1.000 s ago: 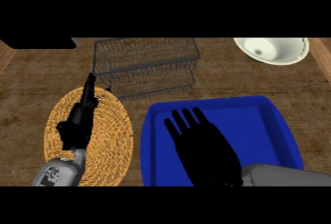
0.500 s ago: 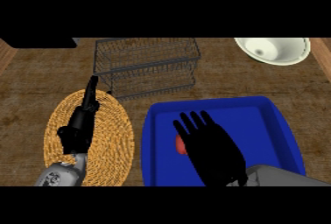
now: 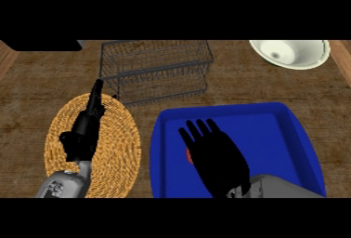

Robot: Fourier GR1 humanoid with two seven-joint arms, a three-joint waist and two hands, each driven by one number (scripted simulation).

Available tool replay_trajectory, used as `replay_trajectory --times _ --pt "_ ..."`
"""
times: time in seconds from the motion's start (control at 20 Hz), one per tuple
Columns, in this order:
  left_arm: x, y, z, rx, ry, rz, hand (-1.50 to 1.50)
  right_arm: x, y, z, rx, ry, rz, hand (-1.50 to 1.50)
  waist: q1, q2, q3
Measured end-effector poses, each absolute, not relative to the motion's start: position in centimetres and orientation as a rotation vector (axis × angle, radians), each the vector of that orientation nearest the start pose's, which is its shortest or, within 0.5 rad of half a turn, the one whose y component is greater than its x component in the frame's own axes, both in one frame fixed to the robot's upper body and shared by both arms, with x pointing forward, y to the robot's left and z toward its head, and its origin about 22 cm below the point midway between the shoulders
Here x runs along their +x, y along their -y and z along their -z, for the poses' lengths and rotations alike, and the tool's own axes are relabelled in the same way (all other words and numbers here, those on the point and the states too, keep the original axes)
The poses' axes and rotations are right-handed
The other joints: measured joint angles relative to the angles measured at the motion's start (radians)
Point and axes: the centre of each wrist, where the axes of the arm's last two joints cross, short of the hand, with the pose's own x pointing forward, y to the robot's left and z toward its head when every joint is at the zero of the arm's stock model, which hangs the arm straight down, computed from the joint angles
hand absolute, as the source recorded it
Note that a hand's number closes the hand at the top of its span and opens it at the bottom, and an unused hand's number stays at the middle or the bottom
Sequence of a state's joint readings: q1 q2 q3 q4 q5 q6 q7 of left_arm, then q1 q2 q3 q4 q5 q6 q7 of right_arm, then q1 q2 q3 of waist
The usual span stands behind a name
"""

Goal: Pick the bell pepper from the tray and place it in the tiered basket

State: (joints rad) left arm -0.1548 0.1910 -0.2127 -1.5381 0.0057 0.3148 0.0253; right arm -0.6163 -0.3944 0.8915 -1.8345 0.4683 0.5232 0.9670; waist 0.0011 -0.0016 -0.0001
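Bell pepper (image 3: 188,156): red; only a sliver showed, lying in the tray's left half, the rest hidden beneath the flat right robot hand (image 3: 218,158).
Tray (image 3: 274,135): blue, rectangular, raised rim.
Tiered basket (image 3: 156,69): dark wire, upright, near the tray's far left corner.

There is only one camera. It sits high, where the robot's head is, and looks almost straight down at the counter (image 3: 41,88). It is close: the right hand (image 3: 218,158) shows low in the middle, with the left hand (image 3: 81,137) off to its left.
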Motion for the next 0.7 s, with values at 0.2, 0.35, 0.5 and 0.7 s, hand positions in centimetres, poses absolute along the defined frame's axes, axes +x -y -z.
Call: replay_trajectory --times 0.2,0.35,0.5,0.7 --pt "26.7 -20.7 -2.7 0.194 1.663 0.11 0.0 22.9 6.9 -11.7 -0.729 1.046 -1.737 -1.5 0.001 0.001 0.0" --pt "27.2 -20.3 -2.8 0.199 1.668 0.107 0.0 23.2 6.8 -11.5 -0.729 1.038 -1.734 -1.5 0.001 -0.001 0.0" --pt "27.5 -20.2 -3.0 0.201 1.663 0.101 0.0 23.5 7.0 -11.2 -0.736 1.024 -1.74 -1.5 0.001 0.0 0.0" --pt "27.4 -19.9 -2.8 0.194 1.664 0.104 0.0 24.0 6.8 -10.1 -0.758 0.989 -1.742 -1.5 0.002 0.0 0.0"
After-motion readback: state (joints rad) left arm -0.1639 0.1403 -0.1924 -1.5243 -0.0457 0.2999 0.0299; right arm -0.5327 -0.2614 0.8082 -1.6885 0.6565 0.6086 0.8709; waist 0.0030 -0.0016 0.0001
